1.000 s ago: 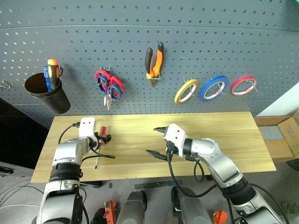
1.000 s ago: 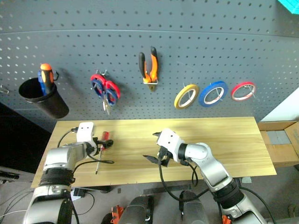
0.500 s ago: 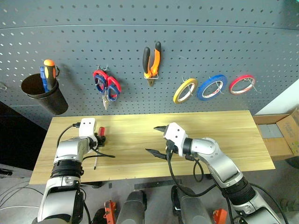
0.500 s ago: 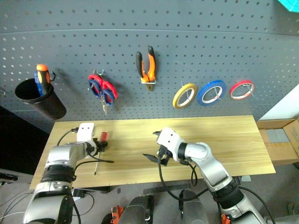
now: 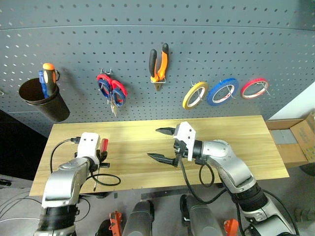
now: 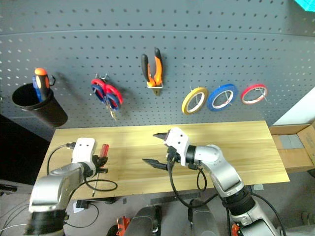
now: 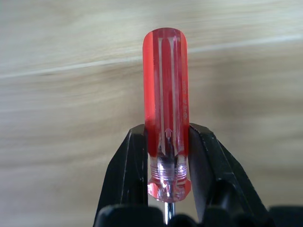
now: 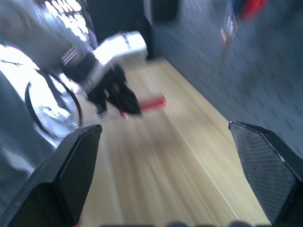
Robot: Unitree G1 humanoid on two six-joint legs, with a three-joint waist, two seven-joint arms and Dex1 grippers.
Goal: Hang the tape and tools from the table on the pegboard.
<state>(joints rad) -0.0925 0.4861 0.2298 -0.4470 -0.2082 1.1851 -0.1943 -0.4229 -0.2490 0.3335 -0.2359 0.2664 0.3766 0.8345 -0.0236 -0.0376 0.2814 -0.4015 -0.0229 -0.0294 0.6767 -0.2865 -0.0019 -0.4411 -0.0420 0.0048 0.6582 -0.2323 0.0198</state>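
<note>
no legible text, labels, brands or numbers on any tool, tape roll, pegboard or table

Bare worktop (image 5: 246, 142) right of the right hand (image 5: 165, 143), pegboard (image 5: 74, 29) upper rows open, hooks below occupied by scissors (image 5: 111, 89), pliers (image 5: 160, 64), three tape rolls (image 5: 224, 91).

Even, bright light falls on the table (image 5: 236, 132) and the pegboard (image 5: 221, 44), whose hole rows bow at the edges (lens distortion). The right wrist view is smeared, probably by motion. The screwdriver (image 7: 164, 113) handle is sharp, its wooden background soft.
</note>
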